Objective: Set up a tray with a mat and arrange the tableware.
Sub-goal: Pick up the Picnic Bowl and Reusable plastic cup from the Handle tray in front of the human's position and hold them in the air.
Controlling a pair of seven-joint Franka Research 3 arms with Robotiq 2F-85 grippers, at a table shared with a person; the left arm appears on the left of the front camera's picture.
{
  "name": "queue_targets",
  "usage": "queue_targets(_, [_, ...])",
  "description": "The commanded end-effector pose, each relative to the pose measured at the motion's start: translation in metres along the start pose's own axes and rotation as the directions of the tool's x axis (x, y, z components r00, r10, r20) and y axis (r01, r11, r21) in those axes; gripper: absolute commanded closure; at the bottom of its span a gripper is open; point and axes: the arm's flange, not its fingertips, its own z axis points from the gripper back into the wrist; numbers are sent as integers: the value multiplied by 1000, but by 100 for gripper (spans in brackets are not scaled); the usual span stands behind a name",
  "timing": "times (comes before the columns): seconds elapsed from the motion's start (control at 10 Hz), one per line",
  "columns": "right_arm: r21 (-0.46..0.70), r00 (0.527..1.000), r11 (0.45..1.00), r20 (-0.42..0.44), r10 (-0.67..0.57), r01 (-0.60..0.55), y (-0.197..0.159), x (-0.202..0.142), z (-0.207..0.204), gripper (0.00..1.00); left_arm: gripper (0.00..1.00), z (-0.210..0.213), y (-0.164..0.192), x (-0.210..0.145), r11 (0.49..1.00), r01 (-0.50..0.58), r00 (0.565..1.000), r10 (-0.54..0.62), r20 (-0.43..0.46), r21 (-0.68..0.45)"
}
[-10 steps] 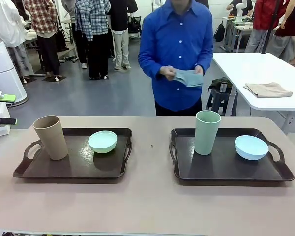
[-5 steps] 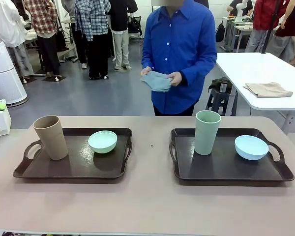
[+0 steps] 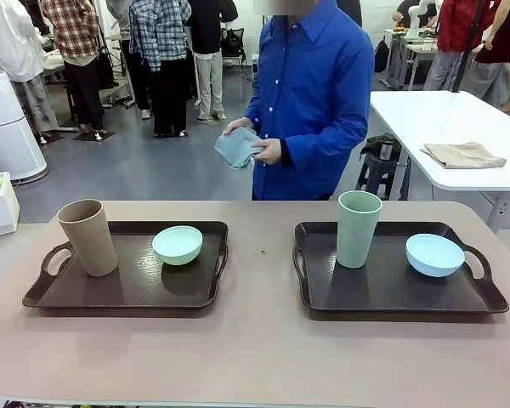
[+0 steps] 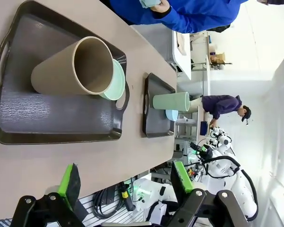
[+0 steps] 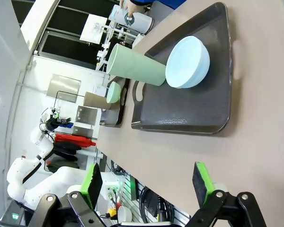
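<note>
person [image 3: 323, 93] held a folded mat [image 3: 238, 146] beyond the table [image 3: 255, 357]
left gripper [image 4: 125, 178] and right gripper [image 5: 146, 182] both gaped wide

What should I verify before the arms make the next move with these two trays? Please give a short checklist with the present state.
1. The left gripper is open and empty: ok.
2. The right gripper is open and empty: ok.
3. The tan cup stands upright on the left tray, the sage green cup on the right tray: ok.
4. The mint bowl and the light blue bowl sit inside their trays: ok.
5. Mat laid on a tray: not ok; the person holds a folded cloth beyond the table.
6. Which tray gets the mat: cannot tell.
</note>
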Motion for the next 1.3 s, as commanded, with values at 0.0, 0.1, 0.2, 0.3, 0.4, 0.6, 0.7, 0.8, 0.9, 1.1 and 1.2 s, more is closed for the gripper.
queue_targets(0.0, [4, 1000, 1000, 5, -2, 2, -1, -1, 1, 0, 0, -1, 3, 1, 1000, 8, 1000, -8, -2, -4])
queue_targets(0.1, [4, 1000, 1000, 5, -2, 2, -1, -1, 1, 0, 0, -1, 3, 1, 1000, 8, 1000, -8, -2, -4])
queue_targets(0.2, [4, 1000, 1000, 5, -2, 2, -1, -1, 1, 0, 0, -1, 3, 1, 1000, 8, 1000, -8, -2, -4])
queue_targets(0.3, [4, 1000, 1000, 5, -2, 2, -1, -1, 1, 0, 0, -1, 3, 1, 1000, 8, 1000, -8, -2, -4])
queue_targets(0.4, [4, 1000, 1000, 5, -2, 2, -1, -1, 1, 0, 0, -1, 3, 1, 1000, 8, 1000, -8, -2, -4])
queue_targets(0.6, [4, 1000, 1000, 5, -2, 2, -1, -1, 1, 0, 0, -1, 3, 1, 1000, 8, 1000, -8, -2, -4])
queue_targets(0.7, [4, 1000, 1000, 5, -2, 2, -1, -1, 1, 0, 0, -1, 3, 1, 1000, 8, 1000, -8, -2, -4])
queue_targets(0.8, [4, 1000, 1000, 5, -2, 2, -1, -1, 1, 0, 0, -1, 3, 1, 1000, 8, 1000, -8, -2, -4])
queue_targets(0.9, [4, 1000, 1000, 5, -2, 2, -1, -1, 1, 0, 0, -1, 3, 1, 1000, 8, 1000, -8, -2, -4])
queue_targets(1.1, [4, 1000, 1000, 5, -2, 2, -1, -1, 1, 0, 0, -1, 3, 1, 1000, 8, 1000, -8, -2, -4])
queue_targets(1.2, [4, 1000, 1000, 5, -2, 2, -1, -1, 1, 0, 0, -1, 3, 1, 1000, 8, 1000, -8, -2, -4])
